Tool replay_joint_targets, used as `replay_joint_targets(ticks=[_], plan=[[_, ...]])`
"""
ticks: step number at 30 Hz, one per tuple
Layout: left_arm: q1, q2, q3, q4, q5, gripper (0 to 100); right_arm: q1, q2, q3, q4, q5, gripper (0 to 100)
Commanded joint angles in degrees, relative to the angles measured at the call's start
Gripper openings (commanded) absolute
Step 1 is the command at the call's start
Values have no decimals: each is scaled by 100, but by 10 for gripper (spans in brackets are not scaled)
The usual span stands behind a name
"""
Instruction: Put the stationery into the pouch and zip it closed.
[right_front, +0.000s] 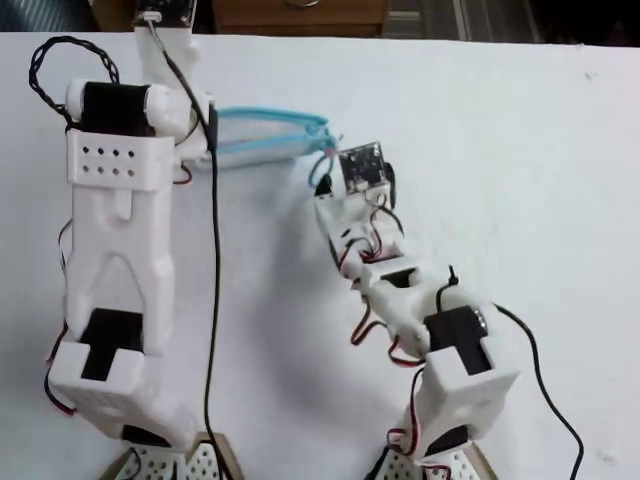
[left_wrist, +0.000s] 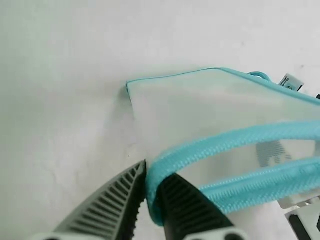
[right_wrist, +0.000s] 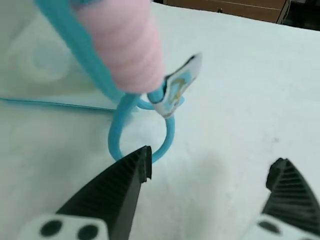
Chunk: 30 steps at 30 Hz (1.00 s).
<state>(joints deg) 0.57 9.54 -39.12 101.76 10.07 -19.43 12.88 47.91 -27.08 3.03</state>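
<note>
Pouch (right_front: 265, 135) lies on the white table (right_front: 500, 150) between your two arms. Your left gripper (left_wrist: 149, 175) pinches its blue zipper (left_wrist: 225, 140) at one end. Your right gripper (right_wrist: 212, 157) is spread wide, right by the blue loop (right_wrist: 114, 134) at the other end.

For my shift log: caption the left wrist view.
Left gripper pinches the clear pouch by its teal zipper edge.

White table (right_front: 520, 150) out there, the clear blue-zipped pouch (right_front: 265, 135) lying flat on it up at eleven o'clock, and a black cable (right_front: 545, 385) trailing across it down at five o'clock.
</note>
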Motion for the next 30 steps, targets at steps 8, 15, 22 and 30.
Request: replay_joint_targets(ticks=[8,15,22,30], plan=[[66,-110,-114,-44,-9,24,-22,1420,-1908,-189,-308,362],[31,-75,-273,-18,-26,24,189,2062,-2866,-593,-677,362],[66,-57,-255,-70,-26,24,233,2026,-2681,-2404,-888,362],[57,-57,-229,-62,-35,24,312,2290,-2681,-3943,-826,362]])
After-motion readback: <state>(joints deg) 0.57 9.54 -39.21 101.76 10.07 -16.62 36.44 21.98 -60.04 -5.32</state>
